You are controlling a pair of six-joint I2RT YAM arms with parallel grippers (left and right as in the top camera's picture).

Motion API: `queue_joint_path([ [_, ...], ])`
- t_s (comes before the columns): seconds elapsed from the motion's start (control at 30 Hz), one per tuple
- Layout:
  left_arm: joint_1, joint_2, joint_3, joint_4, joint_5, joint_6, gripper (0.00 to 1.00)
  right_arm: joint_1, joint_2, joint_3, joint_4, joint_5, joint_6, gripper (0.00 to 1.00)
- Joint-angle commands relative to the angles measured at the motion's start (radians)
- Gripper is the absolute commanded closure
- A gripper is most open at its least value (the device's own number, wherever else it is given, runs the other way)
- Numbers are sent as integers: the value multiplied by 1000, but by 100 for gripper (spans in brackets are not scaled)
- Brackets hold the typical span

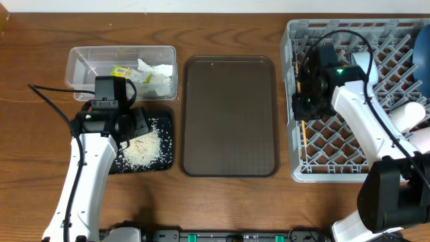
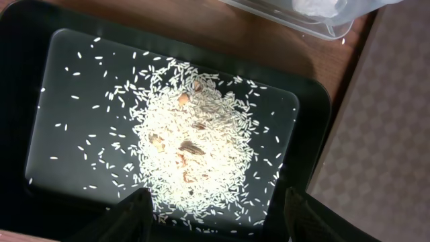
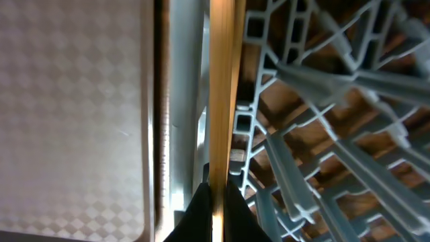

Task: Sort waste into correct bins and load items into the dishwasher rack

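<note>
The clear plastic rectangular tub (image 1: 77,67) at the far left of the bench (image 1: 40,40) holds the crumpled white paper napkin (image 1: 153,70) and the small yellow-green wrapper (image 1: 122,70), dry waste together. Just in front, the shallow black rectangular tray (image 2: 316,121) carries the loose white rice grains (image 2: 195,141), food waste apart from paper. The left gripper (image 2: 218,212) hangs above it, spread wide and empty. The brown serving tray (image 1: 230,114) sits mid-bench. At the left edge of the large grey plastic dishwasher rack (image 1: 295,168), the right gripper (image 3: 216,202) clamps the light wooden chopsticks (image 3: 222,81). They run along the rim wall, probably to slot between lattice bars. I cannot tell whether it holds one or both.
</note>
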Motion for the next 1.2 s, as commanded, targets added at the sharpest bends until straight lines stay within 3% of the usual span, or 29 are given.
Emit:
queue_joint_path([
  [0.0,5,10,1,-3,-8,-6,35,-1,0,-1,24,-5,-13,97],
  [0.1,5,10,1,-3,-4,-6,35,-1,-1,0,51,-5,-13,93],
  [0.23,5,7,1,1,-5,-5,35,-1,-6,17,56,-4,-14,61],
  [0.3,5,5,1,5,-5,-5,35,-1,-14,37,38,-3,-14,53],
  [0.53,-27,-33,1,48,0,-5,34,-35,-77,126,11,3,-13,48],
  [0.7,-110,-51,1,158,110,98,34,-77,-131,135,71,-5,-13,25],
  [0.83,-178,-37,1,195,120,129,34,-104,-132,135,83,-38,-13,20],
  [1.17,-193,-31,1,-124,119,129,34,-211,-135,135,-43,-121,-13,8],
])
